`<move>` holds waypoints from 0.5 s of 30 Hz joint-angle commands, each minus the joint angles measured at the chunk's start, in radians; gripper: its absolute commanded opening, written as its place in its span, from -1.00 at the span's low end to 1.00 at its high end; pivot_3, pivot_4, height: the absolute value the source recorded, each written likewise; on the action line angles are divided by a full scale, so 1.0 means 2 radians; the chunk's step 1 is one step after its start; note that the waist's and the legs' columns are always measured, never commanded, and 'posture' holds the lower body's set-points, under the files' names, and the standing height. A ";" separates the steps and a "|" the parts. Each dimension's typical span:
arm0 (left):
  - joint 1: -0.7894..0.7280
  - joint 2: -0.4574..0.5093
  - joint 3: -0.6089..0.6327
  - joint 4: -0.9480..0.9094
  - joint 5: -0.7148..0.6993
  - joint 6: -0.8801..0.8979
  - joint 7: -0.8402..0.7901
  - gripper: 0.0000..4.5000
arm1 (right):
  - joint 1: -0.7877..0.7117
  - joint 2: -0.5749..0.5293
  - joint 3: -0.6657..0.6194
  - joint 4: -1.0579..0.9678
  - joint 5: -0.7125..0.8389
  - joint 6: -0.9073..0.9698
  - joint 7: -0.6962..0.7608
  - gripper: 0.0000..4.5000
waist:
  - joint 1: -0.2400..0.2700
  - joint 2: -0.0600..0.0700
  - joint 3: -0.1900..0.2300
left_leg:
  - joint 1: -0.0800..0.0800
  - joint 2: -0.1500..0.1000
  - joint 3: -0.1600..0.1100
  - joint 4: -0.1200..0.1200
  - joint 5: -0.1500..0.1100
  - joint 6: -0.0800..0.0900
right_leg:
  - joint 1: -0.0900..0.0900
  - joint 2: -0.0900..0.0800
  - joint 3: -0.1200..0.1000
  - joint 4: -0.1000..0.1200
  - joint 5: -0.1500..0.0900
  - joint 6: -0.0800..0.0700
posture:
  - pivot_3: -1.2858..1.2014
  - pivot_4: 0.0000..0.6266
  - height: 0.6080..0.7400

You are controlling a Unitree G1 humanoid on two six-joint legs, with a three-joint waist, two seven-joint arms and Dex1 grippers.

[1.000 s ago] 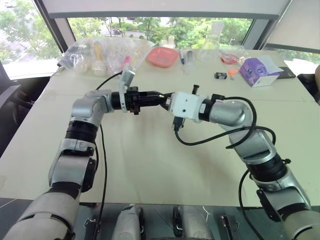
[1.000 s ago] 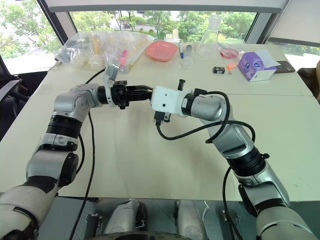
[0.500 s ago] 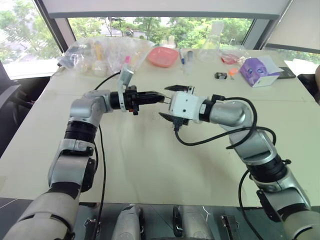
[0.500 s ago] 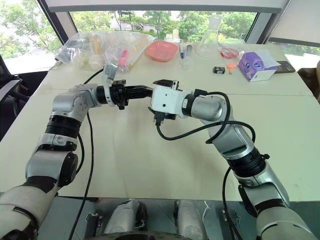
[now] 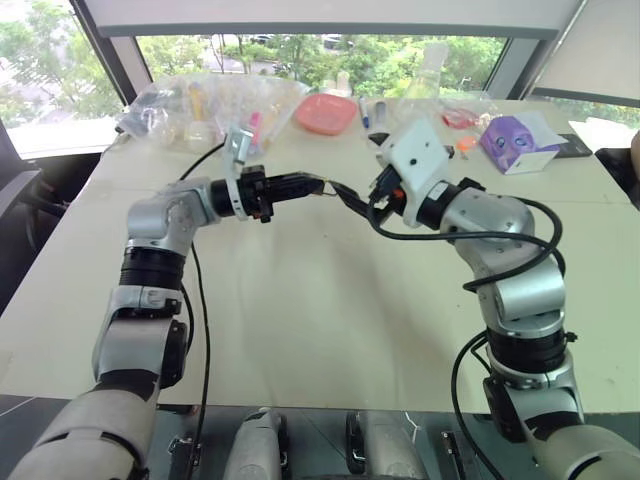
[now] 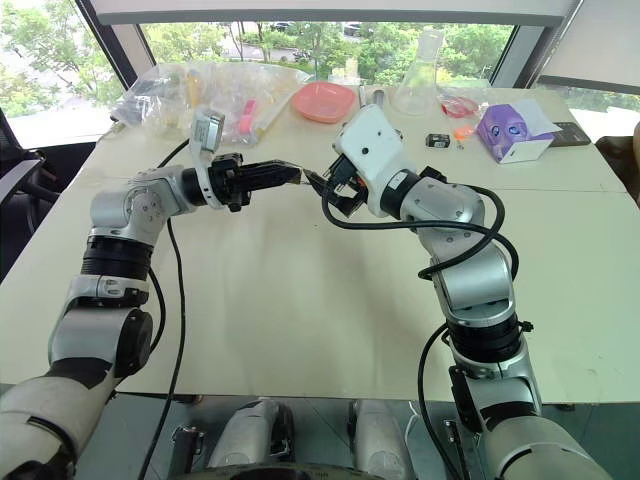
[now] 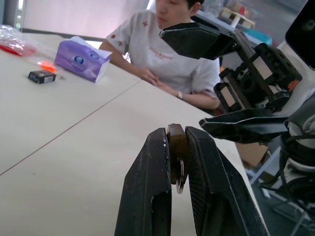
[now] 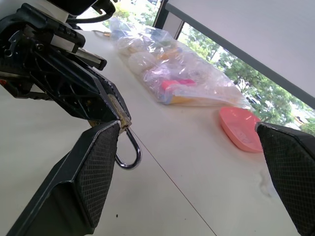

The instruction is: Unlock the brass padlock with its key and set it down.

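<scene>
My left gripper [image 7: 175, 135] is shut on the brass padlock [image 7: 176, 143] and holds it level above the table's middle. The silvery shackle [image 8: 129, 156] hangs as a loop below the lock body [image 8: 123, 118]. My right gripper [image 8: 192, 162] stands wide open just beside it. One of its fingers [image 8: 91, 172] is close under the padlock, the other [image 8: 290, 167] far off. From the head views the two grippers, left [image 5: 315, 184] and right [image 5: 358, 180], face each other tip to tip. I cannot make out the key.
Along the far edge of the table [image 5: 300, 300] lie plastic bags [image 5: 200, 105], a pink dish [image 5: 325, 112], a glass flask [image 5: 425, 90], a small black-and-white box [image 5: 441, 151] and a purple tissue box [image 5: 515, 142]. A person [image 7: 167, 49] sits at the table's right side.
My right gripper went from shut at the left gripper's tip to wide open. Its wrist rolled and it rose and drew back to the right. The left gripper closed on the padlock.
</scene>
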State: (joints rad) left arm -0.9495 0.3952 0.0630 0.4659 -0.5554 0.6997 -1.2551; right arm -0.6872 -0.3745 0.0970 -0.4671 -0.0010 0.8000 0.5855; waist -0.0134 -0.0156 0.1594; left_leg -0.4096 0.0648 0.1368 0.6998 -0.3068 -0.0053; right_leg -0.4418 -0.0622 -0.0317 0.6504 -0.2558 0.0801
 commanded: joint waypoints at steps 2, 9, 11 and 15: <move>-0.016 0.006 0.017 -0.038 -0.028 0.016 -0.002 -0.95 | 0.003 -0.009 0.002 0.008 0.002 -0.016 -0.011 0.98 | 0.000 0.000 0.000 | 0.000 0.000 0.000 0.000 0.000 0.000 | 0.000 0.000 0.000 0.000 0.000 0.000 | 0.03 -0.52 0.90; -0.002 0.013 0.011 -0.066 -0.035 0.022 -0.008 -0.95 | 0.003 -0.013 0.016 0.028 0.011 -0.020 -0.008 0.98 | 0.000 0.000 0.000 | 0.000 0.000 0.000 0.000 0.000 0.000 | 0.000 0.000 0.000 0.000 0.000 0.000 | 0.03 -0.52 0.90; 0.000 0.015 0.009 -0.069 -0.034 0.022 -0.012 -0.95 | 0.001 -0.004 0.009 0.032 0.022 -0.003 -0.013 0.98 | 0.000 0.000 0.000 | 0.000 0.000 0.000 0.000 0.000 0.000 | 0.000 0.000 0.000 0.000 0.000 0.000 | 0.03 -0.52 0.90; 0.000 0.016 0.009 -0.061 -0.027 0.015 -0.005 -0.95 | -0.001 0.005 -0.008 0.024 0.050 0.016 -0.013 0.98 | 0.000 0.000 0.000 | 0.000 0.000 0.000 0.000 0.000 0.000 | 0.000 0.000 0.000 0.000 0.000 0.000 | 0.03 -0.52 0.90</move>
State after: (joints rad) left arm -0.9193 0.4275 0.0585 0.3884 -0.5795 0.7553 -1.2526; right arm -0.6809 -0.3702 0.1010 -0.4097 0.0714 0.8113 0.5597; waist -0.0126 -0.0155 0.1595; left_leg -0.4096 0.0648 0.1363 0.6996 -0.3067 -0.0053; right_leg -0.4419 -0.0622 -0.0316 0.6504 -0.2558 0.0801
